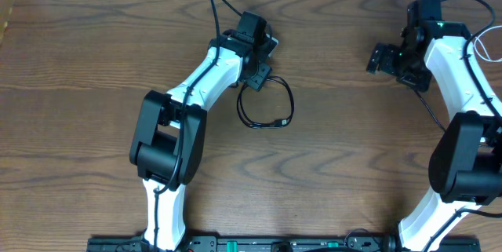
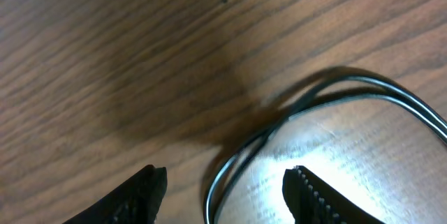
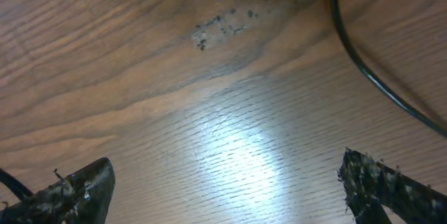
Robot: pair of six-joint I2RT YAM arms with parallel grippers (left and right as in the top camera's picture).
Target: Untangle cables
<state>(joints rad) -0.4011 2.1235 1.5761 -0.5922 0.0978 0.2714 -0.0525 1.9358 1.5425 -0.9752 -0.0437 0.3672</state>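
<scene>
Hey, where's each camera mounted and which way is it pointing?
Overhead: fixed above the table, looking straight down; left arm, right arm and black cable loop show.
Left wrist: on the left arm, facing down at the wood; open left end effector straddles the cable.
Right wrist: on the right arm, facing down at wood and a black wire; open right end effector shows.
Shared: overhead and left wrist both show the cable loop.

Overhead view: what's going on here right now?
The left arm is working on the black cable, which lies in a loose loop on the table. The left tool sits low with its jaws open on either side of a strand, not gripping it yet. The right tool is wide open over bare wood at the far right, holding nothing.
</scene>
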